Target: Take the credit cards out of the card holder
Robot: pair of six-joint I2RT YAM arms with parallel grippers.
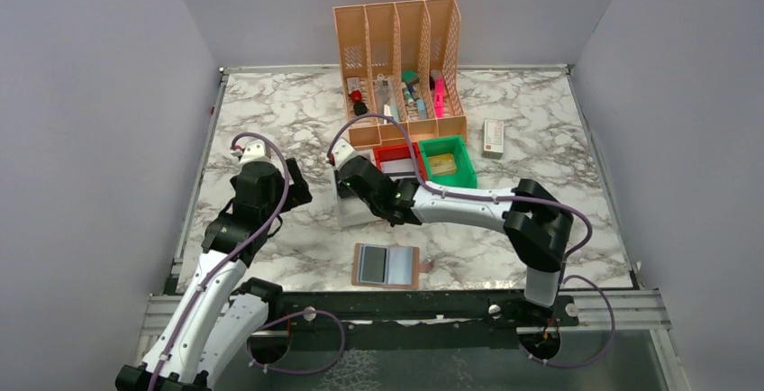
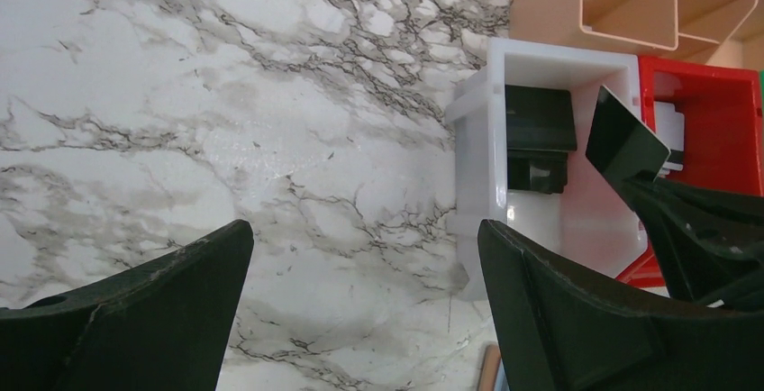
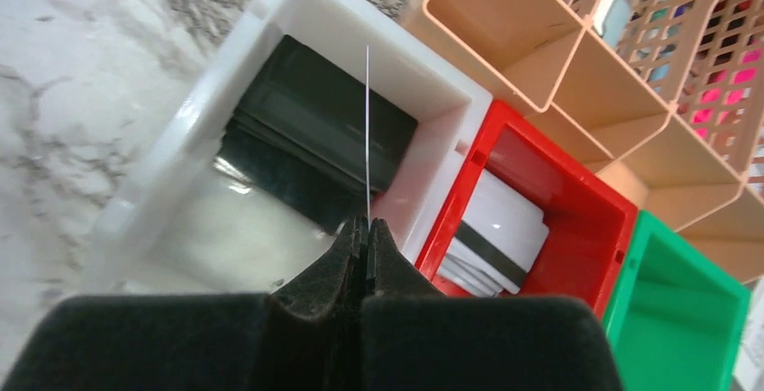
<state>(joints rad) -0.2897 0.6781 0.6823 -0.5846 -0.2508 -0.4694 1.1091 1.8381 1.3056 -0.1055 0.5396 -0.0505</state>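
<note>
RIGHT ARM DELIVERS A CARD: The right gripper [image 3: 368,229], its fingers clenched flat on one edge of a dark credit card [image 2: 624,139], holds the card over a white bin [image 3: 207,130] on the marble table [image 1: 541,121]. This looks to be the drop-off stage of emptying the card holder [image 1: 417,272]. The bin stands at about eleven o'clock from the holder in the overhead view and has a black, blocky object [image 3: 315,112] at its far end. The tan holder lies open and flat at six o'clock on the table, near the arms' bases. Bluish cards [image 1: 374,265] show in its pockets, so the job appears only partly done. The next move likely calls for the right fingers to part so the card falls inside the bin's walls, then for the arm to swing to the holder for another. The left gripper [image 2: 365,238], at nine o'clock of the bin, hovers over bare marble with its jaws spread wide, grasping nothing and touching nothing. A red bin [image 3: 586,202] holding white cards and a green bin [image 3: 685,319] stand beside the white one, in front of a peach desk organizer [image 1: 401,58].
</note>
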